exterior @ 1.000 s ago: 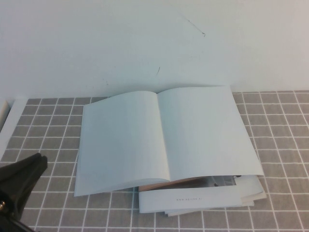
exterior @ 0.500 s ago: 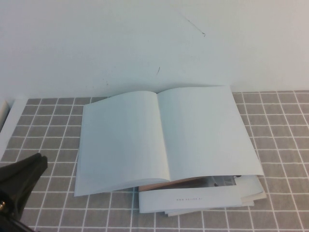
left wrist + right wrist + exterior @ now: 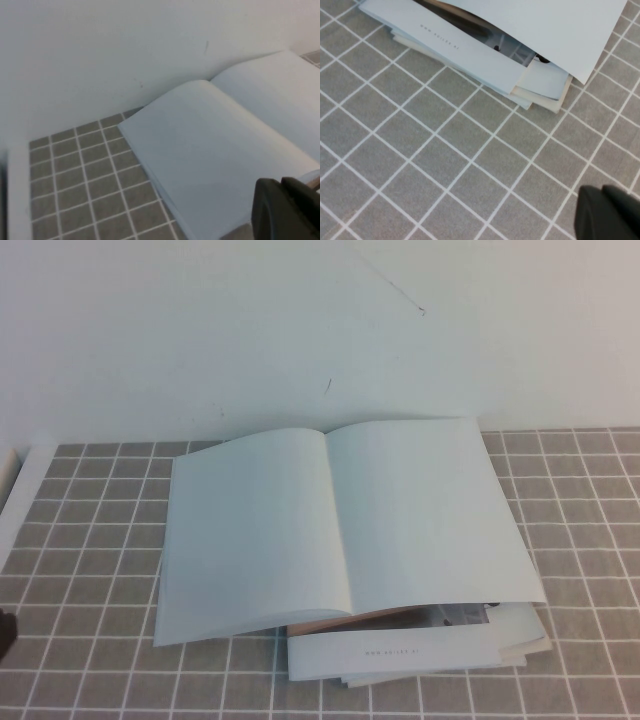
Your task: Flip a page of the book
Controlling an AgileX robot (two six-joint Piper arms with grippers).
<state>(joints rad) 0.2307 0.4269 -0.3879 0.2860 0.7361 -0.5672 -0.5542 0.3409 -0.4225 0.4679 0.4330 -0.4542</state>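
The book (image 3: 340, 520) lies open on the grey tiled table, both facing pages blank white, its near right edge resting on other papers. The left page (image 3: 250, 535) bulges slightly; the right page (image 3: 430, 515) lies flat. No photo side of the page shows. My left gripper (image 3: 286, 212) is shut and empty, hovering near the book's (image 3: 215, 145) near left corner; in the high view only a dark sliver (image 3: 3, 633) shows at the left edge. My right gripper (image 3: 611, 214) is shut and empty over bare tiles, short of the book's (image 3: 560, 25) right corner, and is outside the high view.
A smaller stack of white sheets with a tiny line of print (image 3: 420, 652) sticks out from under the book's near edge, also in the right wrist view (image 3: 470, 50). A white wall (image 3: 300, 330) stands just behind. A white ledge (image 3: 18, 505) borders the tiles at left.
My left gripper has drawn back toward the near left, almost out of the high view. The book and the sheets have not moved.
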